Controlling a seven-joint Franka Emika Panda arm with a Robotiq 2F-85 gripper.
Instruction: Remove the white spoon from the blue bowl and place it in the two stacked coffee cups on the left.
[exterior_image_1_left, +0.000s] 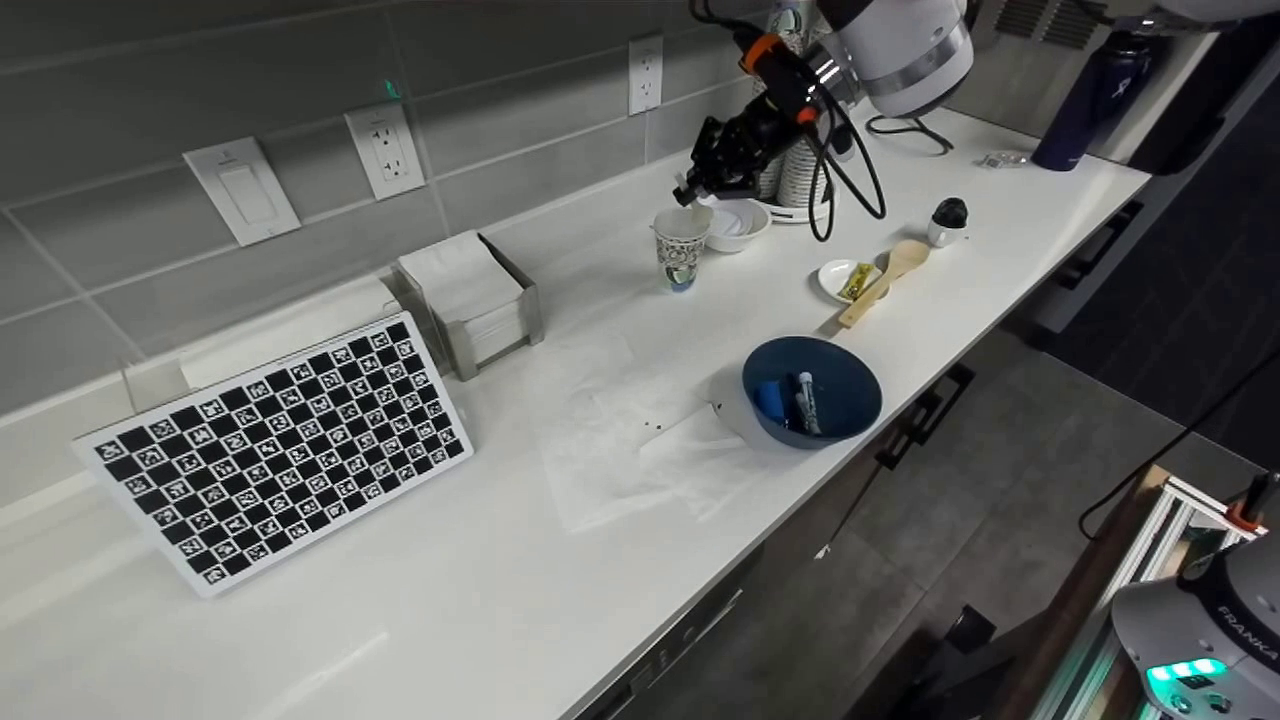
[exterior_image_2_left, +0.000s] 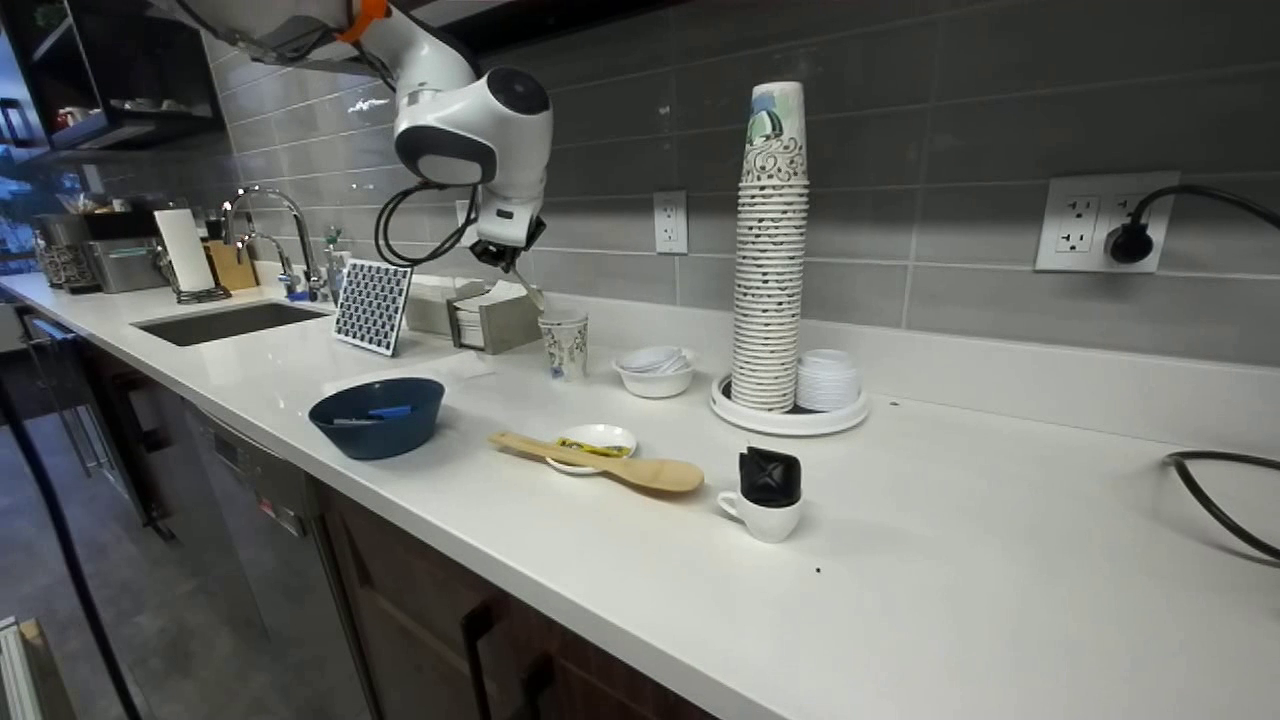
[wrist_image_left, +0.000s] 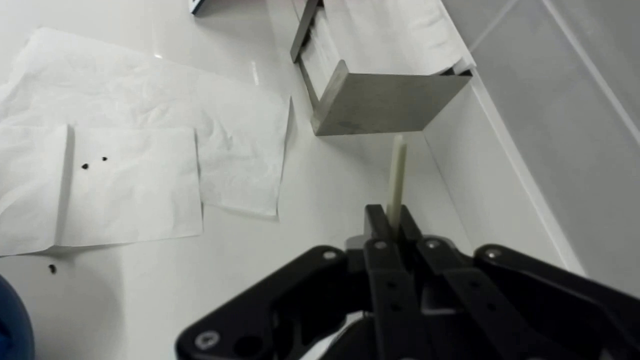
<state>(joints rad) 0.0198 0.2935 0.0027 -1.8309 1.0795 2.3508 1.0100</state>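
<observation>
My gripper is shut on the white spoon, whose pale thin handle sticks out between the fingertips. In an exterior view the spoon slants down from the gripper to the rim of the two stacked coffee cups. In an exterior view the gripper is just above the mouth of these patterned white cups. I cannot tell how far the spoon reaches inside. The cups are hidden in the wrist view. The blue bowl stands near the counter's front edge, holding a blue thing and a whitish tube.
A white bowl of white utensils stands beside the cups. The tall cup column is on a round tray. A wooden spoon lies across a small plate. A napkin holder and a checkerboard stand along the wall.
</observation>
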